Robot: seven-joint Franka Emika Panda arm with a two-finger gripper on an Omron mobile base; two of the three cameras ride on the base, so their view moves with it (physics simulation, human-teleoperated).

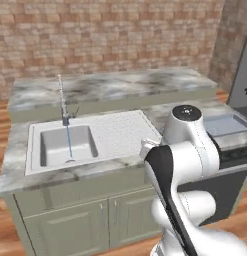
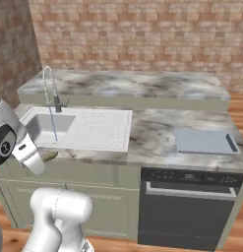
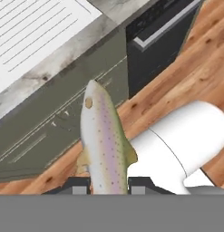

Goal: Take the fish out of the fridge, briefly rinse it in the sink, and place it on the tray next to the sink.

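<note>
We have the fish [image 3: 103, 140] clamped between our gripper's [image 3: 109, 185] two fingers; in the hand view its tail end sits in the grip and its long body runs straight out along the gripper's axis, head farthest from us. The head points toward the counter edge [image 3: 63, 59] and the ridged white drainboard [image 3: 36, 31] beyond it.

Taking the sink [image 1: 65, 145] as our landmark: in the right base view the gripper hangs in front of the counter and above the level of its top, just short of the sink's front rim, with a bit of the fish [image 2: 48, 156] poking toward the cabinet face. So the basin lies off to the left of the line of the fish's body. Water [image 1: 69, 142] runs in a thin stream from the tap [image 1: 62, 100] into the basin.

We judge the rinse not yet done. The coming move calls for lifting over the front rim, then moving left under the stream. The tray [image 2: 204, 140] sits on the counter well to the right of the sink, past the drainboard.
</note>
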